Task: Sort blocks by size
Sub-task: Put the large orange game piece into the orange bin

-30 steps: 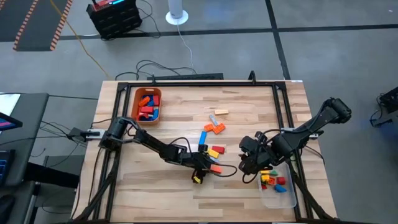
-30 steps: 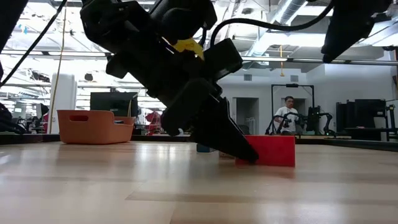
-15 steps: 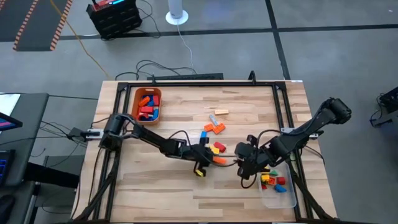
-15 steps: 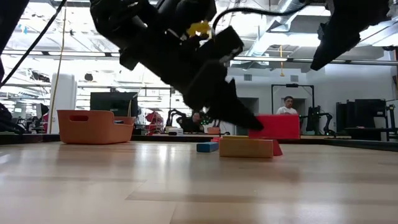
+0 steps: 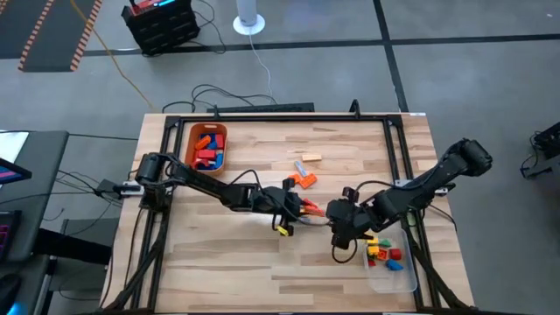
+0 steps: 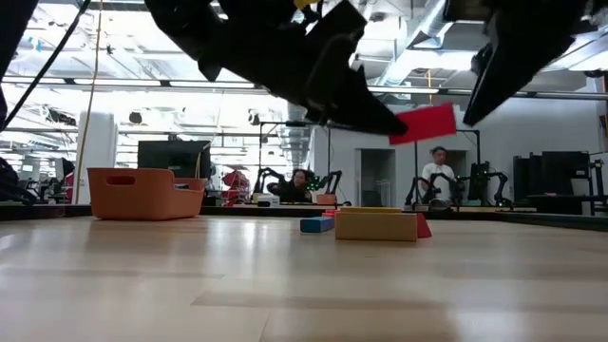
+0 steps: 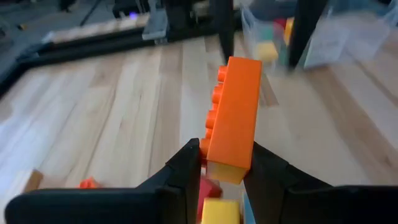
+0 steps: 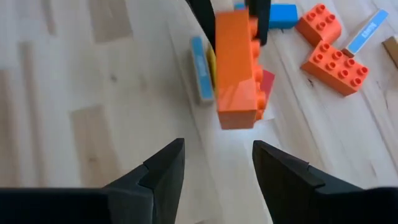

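Note:
My left gripper (image 7: 225,152) is shut on a long orange-red brick (image 8: 236,74) and holds it in the air above the loose blocks at mid-table. In the low view this brick (image 6: 425,123) hangs well above the wood. My right gripper (image 8: 217,152) stands open just right of it, fingers aimed at the brick, touching nothing. On the table lie two orange bricks (image 5: 302,179), a tan one (image 5: 311,158), a blue one (image 6: 316,224) and a yellow one (image 6: 375,224). Others are hidden under my arms. My left gripper pinches the brick's two long sides at its near end (image 7: 227,168) between the two fingers. The fingers come from the table's left, nearly level, and lie along the brick, which sticks out ahead of them. It is lifted clear and tilted, studs facing sideways.
An orange bin (image 5: 207,147) with long bricks stands at the far left. A clear tray (image 5: 395,267) with small blocks lies at the near right, close beside my right arm. A black frame (image 5: 280,117) runs around the tabletop. Bare wood lies along the near edge.
My left gripper has lifted the orange-red brick off the table, rising and going toward the far edge. The brick now hangs clear and tilted above the yellow block. My right gripper has come a little toward the table's left, nearer the lifted brick.

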Robot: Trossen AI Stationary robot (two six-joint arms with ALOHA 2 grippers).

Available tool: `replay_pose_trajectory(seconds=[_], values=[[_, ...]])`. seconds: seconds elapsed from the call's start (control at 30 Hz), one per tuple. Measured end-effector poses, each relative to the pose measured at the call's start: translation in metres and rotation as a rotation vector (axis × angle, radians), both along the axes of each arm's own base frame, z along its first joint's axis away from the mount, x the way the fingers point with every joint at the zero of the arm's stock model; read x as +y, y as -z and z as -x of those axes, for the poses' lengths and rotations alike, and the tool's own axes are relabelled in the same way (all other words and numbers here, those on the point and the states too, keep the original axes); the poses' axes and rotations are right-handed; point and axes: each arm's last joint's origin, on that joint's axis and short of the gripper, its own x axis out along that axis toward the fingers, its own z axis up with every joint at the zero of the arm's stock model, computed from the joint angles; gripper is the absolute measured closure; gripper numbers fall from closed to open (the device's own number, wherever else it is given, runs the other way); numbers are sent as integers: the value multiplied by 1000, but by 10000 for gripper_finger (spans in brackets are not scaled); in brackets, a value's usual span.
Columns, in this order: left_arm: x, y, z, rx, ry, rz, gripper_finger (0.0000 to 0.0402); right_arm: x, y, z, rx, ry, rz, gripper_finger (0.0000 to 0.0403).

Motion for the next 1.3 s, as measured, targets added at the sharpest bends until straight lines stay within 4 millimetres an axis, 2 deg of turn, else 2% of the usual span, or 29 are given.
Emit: replay_pose_trajectory(seconds=[0.17,0.27,0.63,0.87,1.07,1.2,1.3], values=[[0,-2,-1,-25,0,3,308,-6,20,-13,93,-2,64,183],[-2,-2,-1,-23,4,3,308,-12,24,-20,128,16,83,183],[-3,-2,0,-19,9,-1,308,-15,10,-42,47,-88,122,184],[-3,0,2,23,12,-10,308,-16,11,-38,88,-59,120,184],[-2,-4,9,101,15,-32,308,-21,16,-25,210,17,126,184],[3,-11,21,202,-16,-77,308,-25,18,-16,294,64,143,184],[9,-19,37,322,-90,-135,308,-27,18,-11,340,104,150,184]])
